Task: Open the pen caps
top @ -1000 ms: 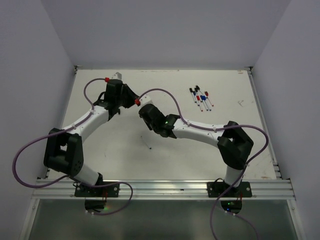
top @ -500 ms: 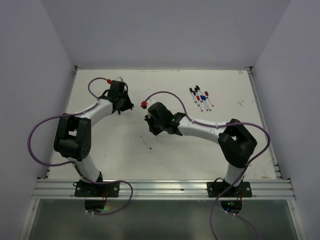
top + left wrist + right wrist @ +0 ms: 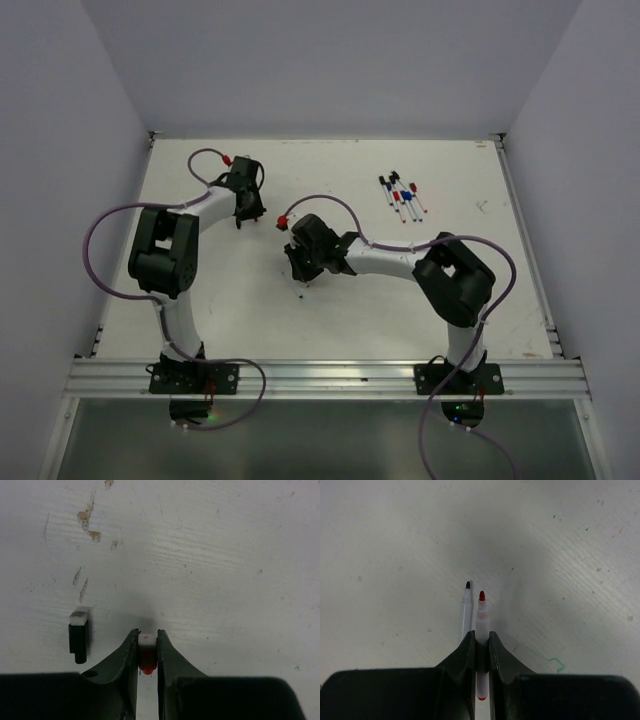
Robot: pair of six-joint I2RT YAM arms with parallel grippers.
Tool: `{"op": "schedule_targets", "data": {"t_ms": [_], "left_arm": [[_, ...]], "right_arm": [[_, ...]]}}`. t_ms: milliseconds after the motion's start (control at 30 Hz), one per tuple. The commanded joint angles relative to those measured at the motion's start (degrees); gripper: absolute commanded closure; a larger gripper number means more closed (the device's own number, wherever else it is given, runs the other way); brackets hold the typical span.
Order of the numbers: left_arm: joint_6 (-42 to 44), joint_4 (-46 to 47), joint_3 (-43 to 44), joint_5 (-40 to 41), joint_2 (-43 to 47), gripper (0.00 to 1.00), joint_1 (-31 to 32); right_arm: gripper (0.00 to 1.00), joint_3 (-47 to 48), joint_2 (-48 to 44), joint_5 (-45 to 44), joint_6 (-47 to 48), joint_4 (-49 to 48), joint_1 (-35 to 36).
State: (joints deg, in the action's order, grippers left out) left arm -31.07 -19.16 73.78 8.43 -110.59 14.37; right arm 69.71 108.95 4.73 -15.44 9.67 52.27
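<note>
**Tools grip red pen (image 3: 481, 611) and red cap (image 3: 147, 655)**

Left tool (image 3: 147, 633), far left, clamps the cap, black cap (image 3: 79, 637) beside. Right tool (image 3: 481, 635), centre, clamps the bare pen's barrel beside a black pen (image 3: 466, 609). Capped pens (image 3: 401, 197) lie far right. Likely light, stiff, slick: pinch barrel middle and cap sides.

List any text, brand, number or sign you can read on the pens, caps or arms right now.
None readable in any view.
Red-tipped pen in the right gripper jaws: plain white barrel, no print.
Red cap in the left gripper jaws, black cap beside it: unmarked.
Pen group far across the table: too small to tell.
Green scribble on the table: no letters.
</note>
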Motion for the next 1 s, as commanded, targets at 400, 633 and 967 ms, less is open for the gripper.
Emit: {"op": "schedule_targets", "data": {"t_ms": [400, 633, 967], "left_arm": [[3.0, -3.2, 5.5, 5.5, -6.0, 0.99, -0.4], [3.0, -2.6, 3.1, 5.5, -4.3, 0.92, -0.4], [2.1, -0.6, -1.6, 5.1, -2.4, 0.69, -0.2]], "right_arm": [[0.92, -0.9, 1.9, 0.0, -0.1, -4.1, 0.1], [0.85, -1.2, 1.4, -0.5, -0.3, -3.8, 0.1], [0.75, -2.5, 0.6, 0.2, -0.5, -4.4, 0.4]]}}
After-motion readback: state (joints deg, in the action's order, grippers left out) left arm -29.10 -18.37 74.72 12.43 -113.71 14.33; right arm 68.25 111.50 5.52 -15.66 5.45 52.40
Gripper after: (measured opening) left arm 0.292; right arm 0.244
